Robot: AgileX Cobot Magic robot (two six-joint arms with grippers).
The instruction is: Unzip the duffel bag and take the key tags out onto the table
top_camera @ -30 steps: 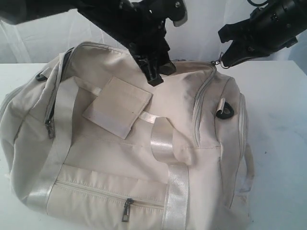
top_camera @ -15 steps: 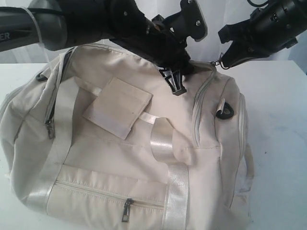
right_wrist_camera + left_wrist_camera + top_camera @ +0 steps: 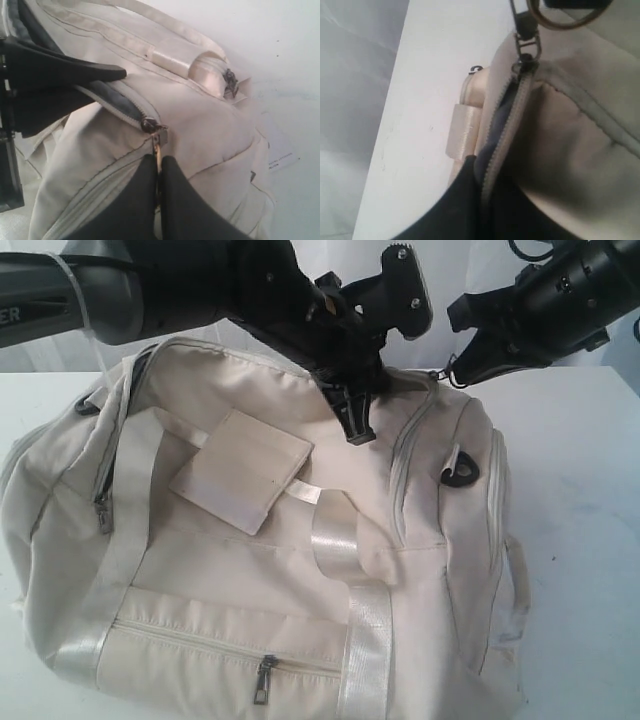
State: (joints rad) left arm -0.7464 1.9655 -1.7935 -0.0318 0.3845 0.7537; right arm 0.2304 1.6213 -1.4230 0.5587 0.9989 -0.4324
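Duffel bag [image 3: 230, 560] — cream fabric, satin straps [image 3: 365, 640]

White sheet of paper [image 3: 281, 150] with small dark print, lying flat just beside the end of the duffel bag [image 3: 200, 130]; pale, softly folded backdrop cloth [image 3: 45, 358] hanging behind the duffel bag.

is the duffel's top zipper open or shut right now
Open, at least partly: behind the slider the teeth are parted and dark lining shows. The right gripper pinches the pull. Its full extent cannot be told.
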